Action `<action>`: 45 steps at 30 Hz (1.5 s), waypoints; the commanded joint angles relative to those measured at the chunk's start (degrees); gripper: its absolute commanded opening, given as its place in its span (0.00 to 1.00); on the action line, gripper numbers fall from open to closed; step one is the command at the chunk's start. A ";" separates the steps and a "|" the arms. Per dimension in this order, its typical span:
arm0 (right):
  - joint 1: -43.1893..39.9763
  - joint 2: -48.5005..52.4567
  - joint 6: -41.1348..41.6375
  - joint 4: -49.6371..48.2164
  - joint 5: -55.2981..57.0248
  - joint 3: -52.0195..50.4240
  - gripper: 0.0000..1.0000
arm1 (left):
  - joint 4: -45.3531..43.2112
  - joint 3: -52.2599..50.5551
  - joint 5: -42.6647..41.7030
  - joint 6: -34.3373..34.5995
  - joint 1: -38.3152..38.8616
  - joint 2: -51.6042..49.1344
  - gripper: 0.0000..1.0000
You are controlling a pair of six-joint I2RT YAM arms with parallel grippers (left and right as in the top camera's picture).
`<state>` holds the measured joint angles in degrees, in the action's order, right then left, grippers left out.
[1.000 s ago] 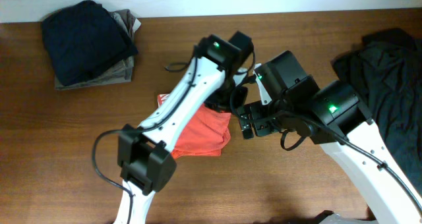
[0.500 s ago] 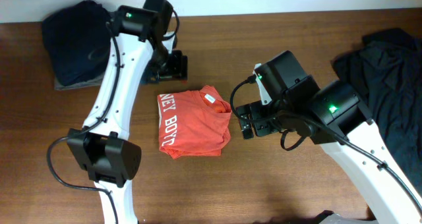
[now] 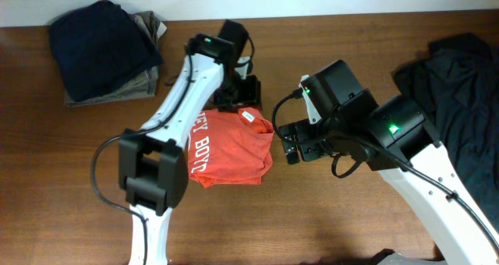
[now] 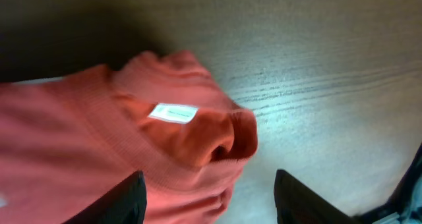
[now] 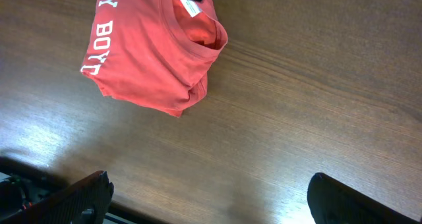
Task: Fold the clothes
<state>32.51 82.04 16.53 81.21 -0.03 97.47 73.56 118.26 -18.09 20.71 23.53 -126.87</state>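
The clothes are one orange-red T-shirt (image 3: 230, 148) lying folded in a rough square at the table's middle, white lettering (image 3: 199, 144) along its left side. Its collar with a white label (image 4: 173, 112) faces the far right corner. My left gripper (image 3: 242, 100) hovers open over that collar edge; in the left wrist view its gripper (image 4: 210, 203) has one dark finger (image 4: 125, 201) over the fabric and the other over bare wood. My right gripper (image 3: 291, 145) stands open just right of the shirt (image 5: 151, 53), wide apart in the right wrist view (image 5: 217, 201), only wood between its fingers.
A folded stack of dark navy and tan garments (image 3: 105, 51) sits at the far left corner. A heap of dark cloth (image 3: 460, 101) lies at the right edge. The wooden table (image 3: 351, 39) ends at a white strip along the back.
My left arm left the shirt, swung far left towards the navy stack, then came back to the shirt's collar edge. The shirt and right arm stayed put.
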 commanded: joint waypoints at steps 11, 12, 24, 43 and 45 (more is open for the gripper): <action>0.31 0.09 0.50 0.02 0.09 -0.20 0.99 | -4.72 -0.37 -2.14 5.05 0.07 -8.07 0.61; 0.31 0.09 0.50 0.02 0.09 -0.20 0.99 | -5.33 -0.37 -2.12 5.05 0.07 -8.24 0.61; 0.31 0.09 0.48 0.00 0.09 -0.20 0.99 | -13.49 -0.37 -2.56 4.98 0.48 -8.46 0.61; 0.31 0.09 0.48 1.46 0.15 -0.20 0.99 | -14.47 0.37 -2.56 -1.55 6.10 -2.54 0.60; 0.31 0.09 0.48 1.27 0.13 -0.20 0.99 | -13.00 0.42 -3.43 -5.73 5.22 1.75 0.60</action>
<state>32.51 82.04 16.51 82.65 -0.03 97.47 59.16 117.95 -20.21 21.19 30.76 -133.86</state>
